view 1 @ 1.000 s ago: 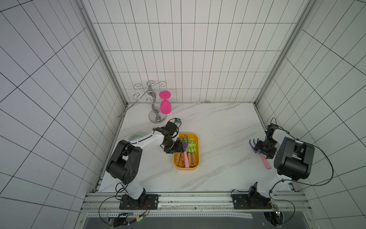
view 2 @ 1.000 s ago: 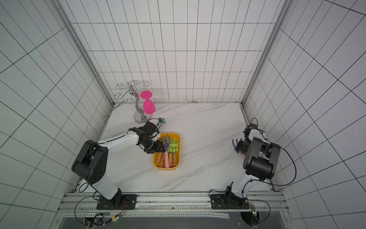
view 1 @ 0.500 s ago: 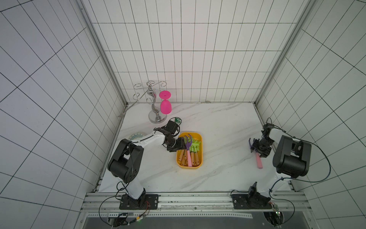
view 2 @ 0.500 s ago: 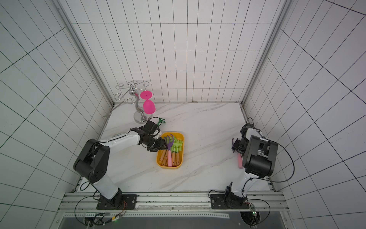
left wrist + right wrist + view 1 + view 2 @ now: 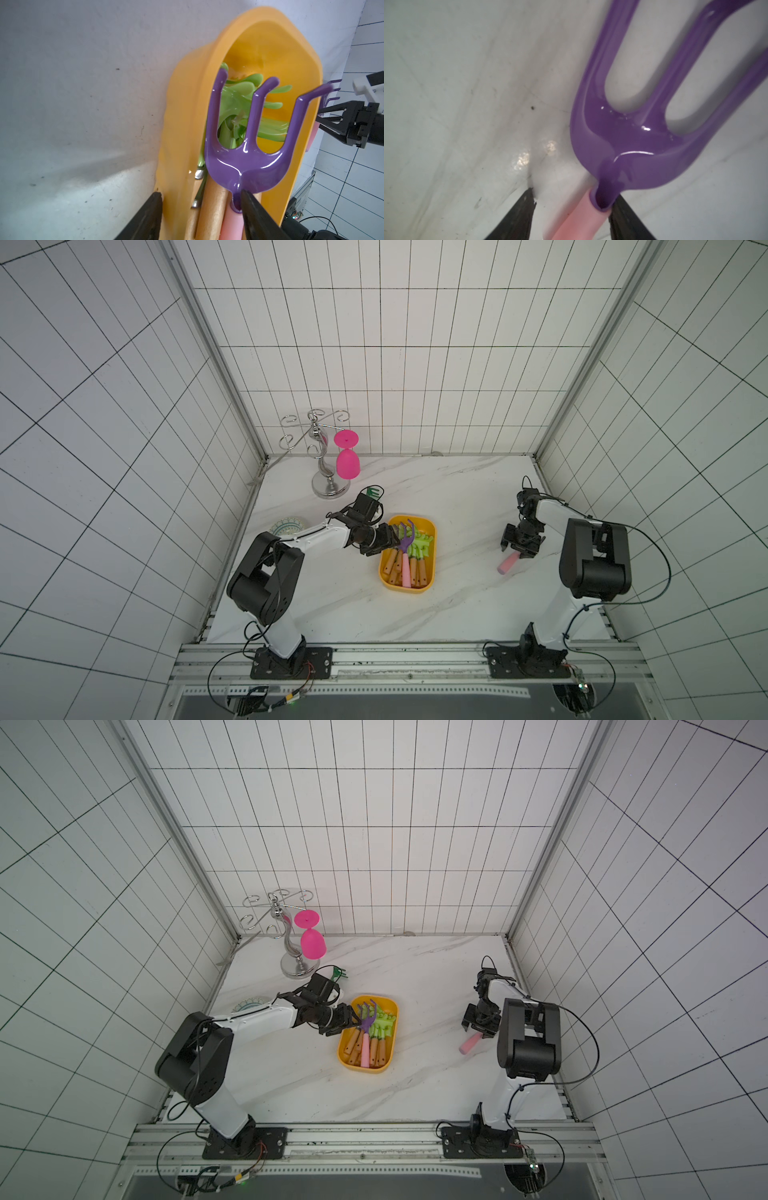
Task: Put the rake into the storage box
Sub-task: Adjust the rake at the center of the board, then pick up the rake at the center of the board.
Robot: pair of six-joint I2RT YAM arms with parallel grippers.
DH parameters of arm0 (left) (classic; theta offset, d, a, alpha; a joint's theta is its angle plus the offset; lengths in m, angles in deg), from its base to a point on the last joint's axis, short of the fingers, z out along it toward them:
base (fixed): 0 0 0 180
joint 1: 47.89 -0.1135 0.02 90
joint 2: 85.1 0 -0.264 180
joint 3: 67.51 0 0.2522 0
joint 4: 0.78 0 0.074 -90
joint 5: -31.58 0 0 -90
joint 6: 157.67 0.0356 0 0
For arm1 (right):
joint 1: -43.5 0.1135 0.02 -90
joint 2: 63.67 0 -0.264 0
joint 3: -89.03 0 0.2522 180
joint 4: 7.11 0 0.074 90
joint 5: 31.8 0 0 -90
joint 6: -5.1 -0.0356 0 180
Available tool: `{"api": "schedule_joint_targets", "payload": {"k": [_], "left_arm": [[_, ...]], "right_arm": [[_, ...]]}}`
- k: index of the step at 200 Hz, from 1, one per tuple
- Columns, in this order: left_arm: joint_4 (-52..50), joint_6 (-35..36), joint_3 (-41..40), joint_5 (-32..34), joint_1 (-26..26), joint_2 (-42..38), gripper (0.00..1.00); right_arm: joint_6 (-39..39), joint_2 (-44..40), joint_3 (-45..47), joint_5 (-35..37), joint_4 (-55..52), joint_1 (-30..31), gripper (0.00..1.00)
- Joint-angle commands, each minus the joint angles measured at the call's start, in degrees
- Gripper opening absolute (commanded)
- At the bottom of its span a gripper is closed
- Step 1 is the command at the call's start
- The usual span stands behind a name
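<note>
1. The rake left to stow (image 5: 623,145) lies flat on the tabletop (image 5: 457,614) near its right edge, well apart from the storage box (image 5: 405,589), which sits nearer the middle, toward the left edge.
2. The right gripper (image 5: 573,198) straddles this rake's pink handle just below the purple head. Its jaws are apart. One finger (image 5: 623,214) is at the handle and the other stands clear, so I judge nothing is clamped.
3. To do the grasp well, centre the handle between the fingers before closing, or the first contact may roll or skid it across the marble.
4. Hold it close to the head and lift it level. Then turn the handle to run along the box's length, since the box looks only a little longer than a rake.
5. The left gripper (image 5: 200,194) has its jaws apart, one finger outside the box wall and the other against the neck of a second purple rake (image 5: 247,164) that lies in the box. It seems to pinch nothing. The right arm needs room to come in there.
6. The box also holds green-headed tools (image 5: 419,545), so free space is tight.
7. In both top views the right gripper hides the loose rake's head, and only the handle end shows.
8. A small green pronged thing (image 5: 372,491) behind the left arm is mostly hidden. I cannot tell what it is.
</note>
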Motion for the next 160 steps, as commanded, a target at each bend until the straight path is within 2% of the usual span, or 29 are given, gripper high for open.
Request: {"api": "schedule_joint_targets", "payload": {"k": [1,56,110,122,128,160], "left_arm": [[-0.96,2.79,0.05,3.16,0.94,-3.90,0.62],[-12.66,12.49,4.53,14.36,0.93,-10.98,0.62],[-19.61,18.74,9.28,21.39,1.02,-17.07,0.63],[-19.72,20.24,9.50,22.07,1.03,-18.61,0.63],[-19.60,20.82,9.44,22.10,1.00,-19.35,0.63],[-19.02,22.46,10.19,22.20,1.99,-20.76,0.64]], "right_arm": [[0.18,-1.79,-0.13,-2.83,-0.86,1.01,0.58],[-0.30,-1.48,1.92,-2.57,-0.72,1.09,0.54],[-2.78,-2.05,4.13,-1.43,-0.59,3.01,0.50],[-3.67,-2.05,4.71,0.24,-0.48,3.68,0.49],[-4.15,-1.90,4.91,0.96,-0.35,3.80,0.45],[-6.09,-1.22,5.04,0.79,0.57,4.04,0.39]]}}
